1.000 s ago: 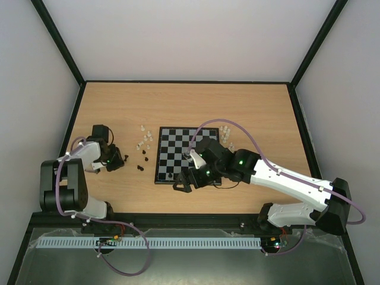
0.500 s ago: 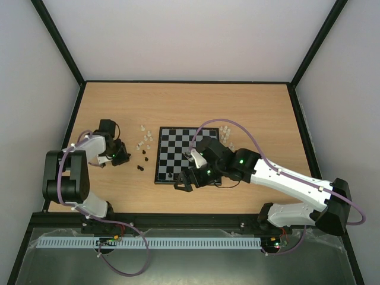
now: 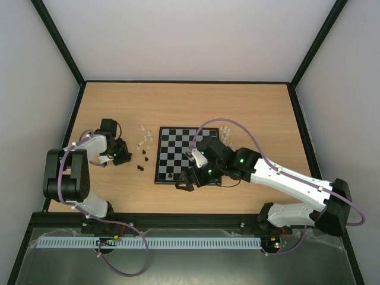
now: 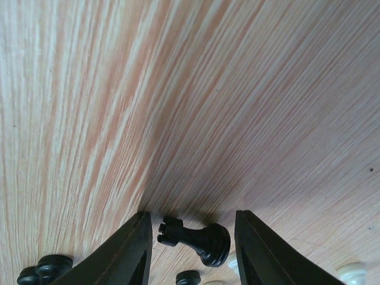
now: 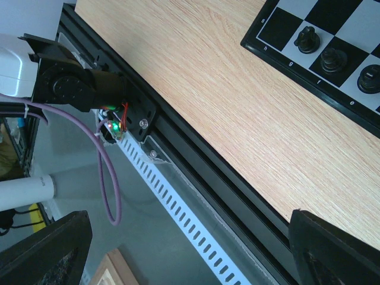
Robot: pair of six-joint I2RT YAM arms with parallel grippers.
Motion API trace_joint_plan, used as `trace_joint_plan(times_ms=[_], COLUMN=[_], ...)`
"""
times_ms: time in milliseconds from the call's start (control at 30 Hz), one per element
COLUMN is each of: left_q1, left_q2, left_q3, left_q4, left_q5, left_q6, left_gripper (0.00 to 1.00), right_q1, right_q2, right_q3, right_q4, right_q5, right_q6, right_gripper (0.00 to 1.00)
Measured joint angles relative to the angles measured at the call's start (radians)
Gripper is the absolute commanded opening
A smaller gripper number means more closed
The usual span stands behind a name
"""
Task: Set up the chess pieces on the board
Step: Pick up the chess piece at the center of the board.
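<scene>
Pincers: both released, neither grasping.
Left pincer (image 4: 193, 255) part-open astride toppled black piece (image 4: 196, 237) on desk (image 4: 178, 89), shifted up-frame since earlier; right pincer (image 5: 190, 249) wide, empty, beside board (image 5: 284, 28) corner, unmoved.

Pale walls (image 3: 190, 35) enclose a wooden table (image 3: 178, 101) (black-framed edges).

- Top view: bright, even light from above; faint soft shadow under the right arm (image 3: 285, 178) on the table (image 3: 178, 101).
- Left wrist view: wood grain stretched toward the upper edge; dark shadow at lower centre around a black chess piece (image 4: 199, 237).
- Right wrist view: tabletop sharp; lower left dim.
</scene>
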Motion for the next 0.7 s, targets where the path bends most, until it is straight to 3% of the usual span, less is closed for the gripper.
trace_joint_plan(times_ms=[133, 267, 700], left_q1=[-0.009, -0.017, -0.026], left_q2=[0.0, 0.0, 0.009], left_q3=[0.0, 0.0, -0.001], left_q4=[0.004, 0.007, 0.025], left_q5=[0.004, 0.008, 0.014], left_q6=[0.001, 0.0, -0.021], left_gripper=[0.49, 0.49, 0.3], right_q1=[-0.004, -0.005, -0.01], right_q2=[0.0, 0.0, 0.0], right_q3=[0.0, -0.002, -0.017], right_q4=[0.0, 0.0, 0.0], right_q5=[-0.005, -0.009, -0.012], right_q6=[-0.005, -0.008, -0.011], right_gripper=[0.92, 0.92, 0.92])
